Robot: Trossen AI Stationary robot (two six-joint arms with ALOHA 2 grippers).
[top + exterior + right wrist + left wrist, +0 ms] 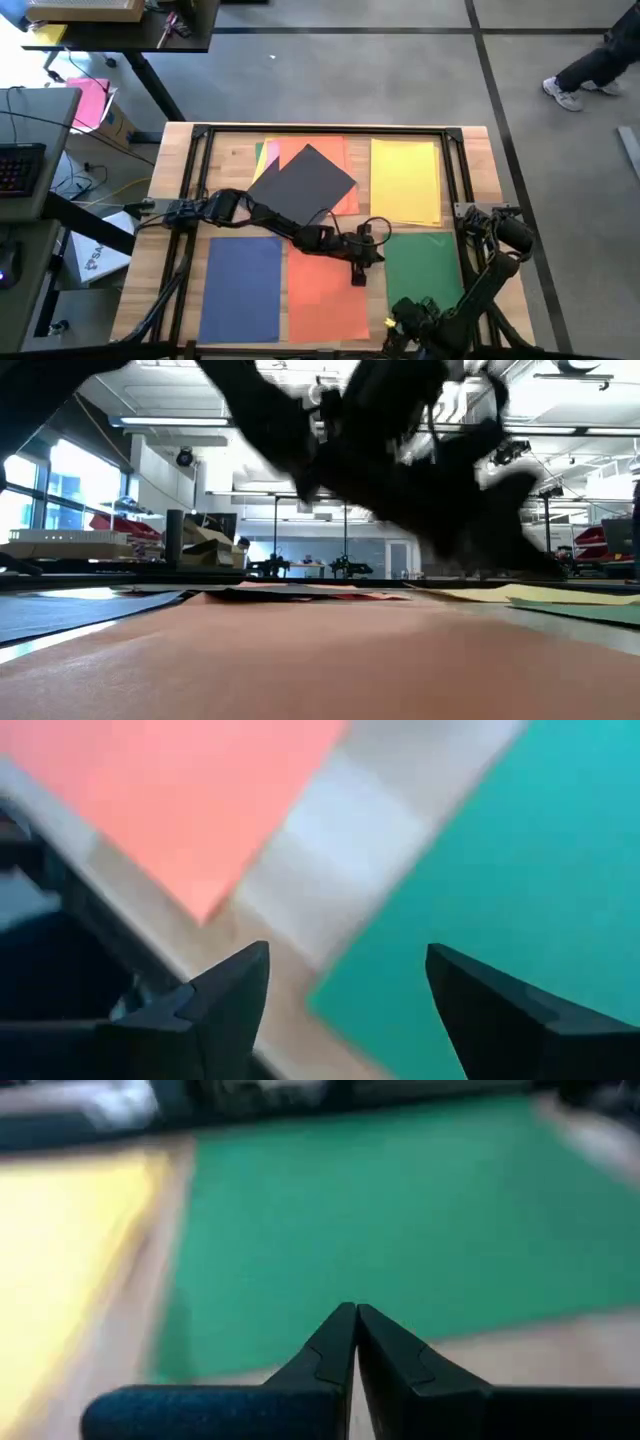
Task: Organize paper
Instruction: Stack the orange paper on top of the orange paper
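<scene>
My left gripper hovers over the table's middle, fingers pressed together and holding nothing, tips aimed at the green sheet at four o'clock. The paper is spread out: a blue sheet at eight o'clock, an orange sheet at six, a yellow sheet at two. A dark grey sheet lies tilted across an orange-pink stack at twelve (probably the one still needing straightening). My right gripper waits at five o'clock by the near edge, fingers spread, empty.
</scene>
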